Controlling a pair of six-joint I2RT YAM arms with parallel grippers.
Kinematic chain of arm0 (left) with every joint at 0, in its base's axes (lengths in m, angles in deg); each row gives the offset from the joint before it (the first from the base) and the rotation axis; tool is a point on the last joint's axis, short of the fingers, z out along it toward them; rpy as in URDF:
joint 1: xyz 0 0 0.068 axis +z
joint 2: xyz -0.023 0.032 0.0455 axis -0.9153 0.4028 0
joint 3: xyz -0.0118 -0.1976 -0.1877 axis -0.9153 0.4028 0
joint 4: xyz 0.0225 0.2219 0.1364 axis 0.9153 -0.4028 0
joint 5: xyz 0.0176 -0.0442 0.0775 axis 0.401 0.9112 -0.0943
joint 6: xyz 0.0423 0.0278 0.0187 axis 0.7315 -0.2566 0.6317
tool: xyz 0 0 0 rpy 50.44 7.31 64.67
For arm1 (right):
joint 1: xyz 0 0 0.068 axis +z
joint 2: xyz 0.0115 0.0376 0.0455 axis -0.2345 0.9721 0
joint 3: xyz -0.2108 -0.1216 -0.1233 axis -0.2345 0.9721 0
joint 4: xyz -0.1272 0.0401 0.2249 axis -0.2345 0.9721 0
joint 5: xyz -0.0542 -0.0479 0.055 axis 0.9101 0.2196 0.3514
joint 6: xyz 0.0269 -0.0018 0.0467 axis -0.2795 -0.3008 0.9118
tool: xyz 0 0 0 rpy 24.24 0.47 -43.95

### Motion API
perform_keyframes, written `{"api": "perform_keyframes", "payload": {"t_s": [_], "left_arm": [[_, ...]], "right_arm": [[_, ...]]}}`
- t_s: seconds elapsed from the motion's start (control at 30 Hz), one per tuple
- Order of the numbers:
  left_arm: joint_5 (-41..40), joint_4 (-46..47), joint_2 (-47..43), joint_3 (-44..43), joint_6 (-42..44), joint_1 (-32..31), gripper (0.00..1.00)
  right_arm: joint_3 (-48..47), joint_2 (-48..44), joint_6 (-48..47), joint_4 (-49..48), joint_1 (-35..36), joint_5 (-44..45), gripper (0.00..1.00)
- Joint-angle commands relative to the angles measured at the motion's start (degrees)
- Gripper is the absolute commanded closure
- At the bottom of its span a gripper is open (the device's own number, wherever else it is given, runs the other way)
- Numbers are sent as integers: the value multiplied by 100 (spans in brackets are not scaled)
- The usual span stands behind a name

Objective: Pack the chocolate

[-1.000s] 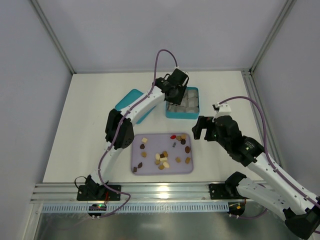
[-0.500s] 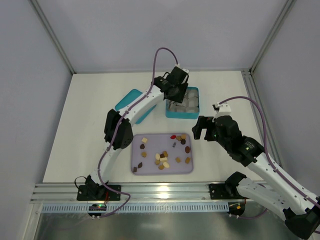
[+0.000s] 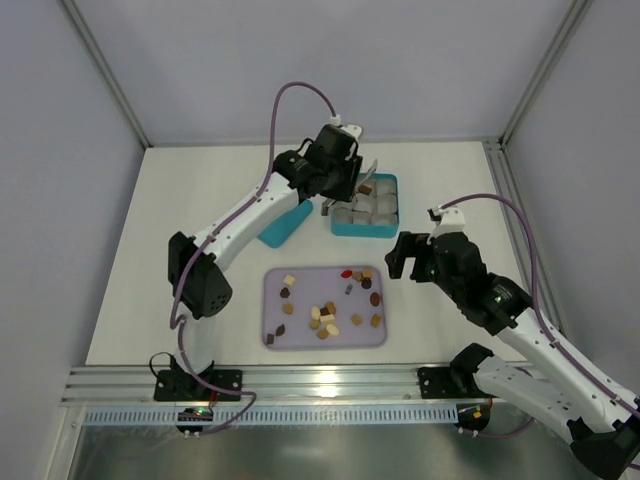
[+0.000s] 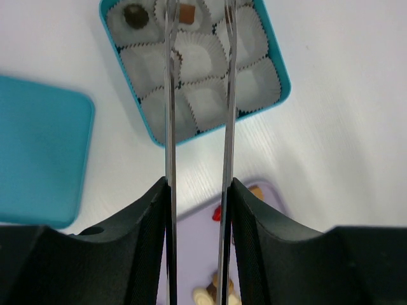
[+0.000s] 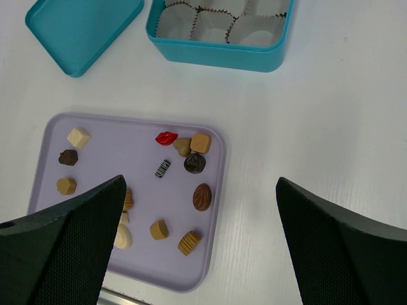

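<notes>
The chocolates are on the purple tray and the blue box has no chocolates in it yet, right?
Not quite. The blue box holds two chocolates, a dark one and a brown one; the left wrist view shows them. The rest do lie on the purple tray.

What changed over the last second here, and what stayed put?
The left arm swung its elbow leftward, drawing the left gripper back off the teal square box and uncovering a brown chocolate piece in a far cup; its jaws are empty. The right gripper, teal lid and the pieces on the lavender tray stayed put.
</notes>
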Motion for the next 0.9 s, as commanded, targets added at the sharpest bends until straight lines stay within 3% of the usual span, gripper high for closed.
{"api": "perform_keyframes", "payload": {"t_s": [0.0,0.47,0.87], "left_arm": [[-142,14,-855,639,-213,-135,59],[-328,-276,-3167,3715,-855,-1462,58],[-213,-355,-3853,4605,-1549,-2772,56]], "right_arm": [[-12,-99,-63,-136,-17,128,0],[191,-73,8,-285,-17,66,0],[331,-125,96,-303,-17,-13,0]]}}
